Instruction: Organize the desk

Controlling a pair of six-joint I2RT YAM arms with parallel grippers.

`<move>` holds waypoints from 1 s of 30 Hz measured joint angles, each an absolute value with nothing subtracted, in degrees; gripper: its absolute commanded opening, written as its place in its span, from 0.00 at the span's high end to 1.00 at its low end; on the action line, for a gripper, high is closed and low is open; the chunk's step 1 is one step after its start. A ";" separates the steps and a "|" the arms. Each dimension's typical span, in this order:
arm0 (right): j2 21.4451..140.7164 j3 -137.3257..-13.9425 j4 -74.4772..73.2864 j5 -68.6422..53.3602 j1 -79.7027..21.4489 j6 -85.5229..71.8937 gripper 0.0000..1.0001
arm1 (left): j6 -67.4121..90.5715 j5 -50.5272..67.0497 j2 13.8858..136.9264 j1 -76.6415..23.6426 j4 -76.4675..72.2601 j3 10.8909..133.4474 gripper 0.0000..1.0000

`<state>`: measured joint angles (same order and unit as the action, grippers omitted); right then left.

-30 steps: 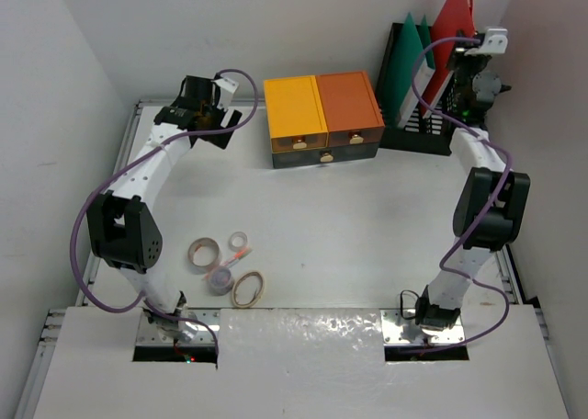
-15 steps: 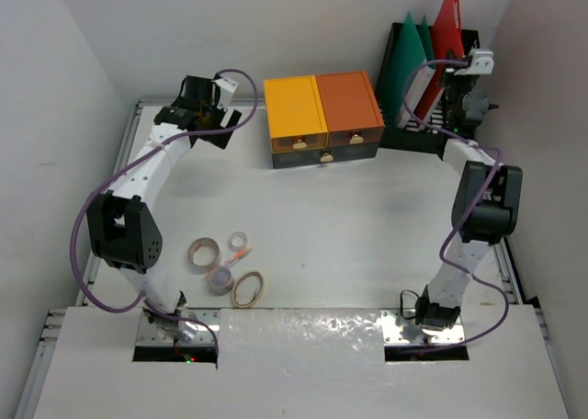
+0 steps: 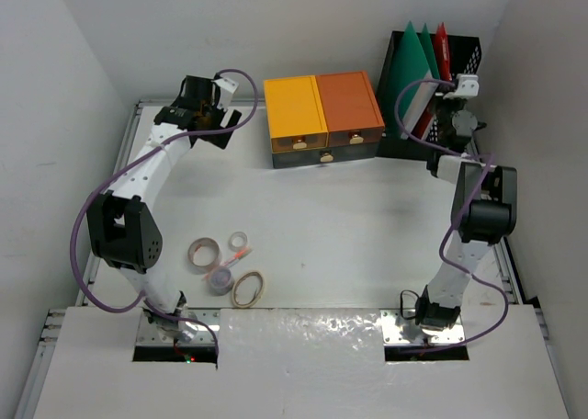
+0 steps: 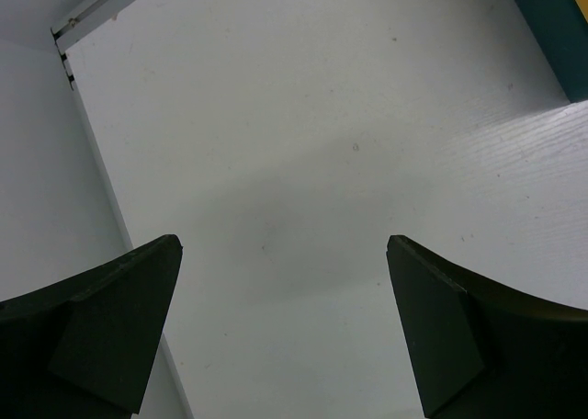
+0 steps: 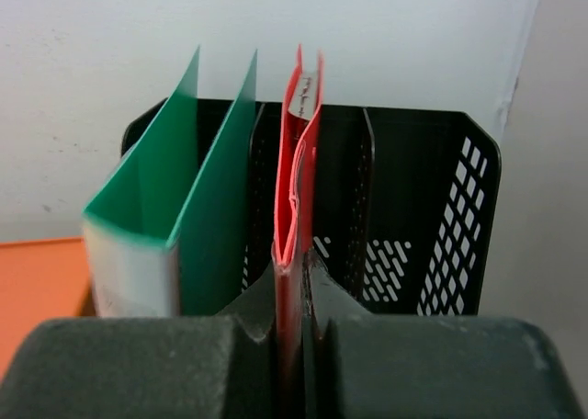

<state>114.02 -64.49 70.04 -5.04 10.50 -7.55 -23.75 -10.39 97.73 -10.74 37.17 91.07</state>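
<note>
At the desk's (image 3: pixel 367 226) one-to-two o'clock corner, the right gripper (image 5: pixel 292 286) pinches the near edge of a red folder (image 5: pixel 296 189) that stands upright in a black file rack (image 5: pixel 432 208), just right of a green folder (image 5: pixel 216 208) in the next slot. At eleven o'clock, the left gripper (image 4: pixel 283 254) hovers with its fingers spread wide over bare white desk, holding nothing. A yellow-and-orange drawer unit (image 3: pixel 322 116) sits at twelve o'clock. Several tape rolls (image 3: pixel 204 252) lie close together at about eight o'clock.
</note>
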 measured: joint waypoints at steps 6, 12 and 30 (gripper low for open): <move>110.87 -64.49 64.07 -1.32 10.28 -7.49 0.76 | -23.73 -10.02 97.73 -10.74 37.19 91.07 0.07; 107.04 -64.53 56.86 0.93 10.28 -6.28 0.40 | -23.75 -9.32 97.73 -10.74 37.69 91.37 0.07; 73.25 -64.88 21.41 4.49 10.17 -11.27 0.25 | -23.77 0.43 99.55 -11.73 41.54 97.58 0.09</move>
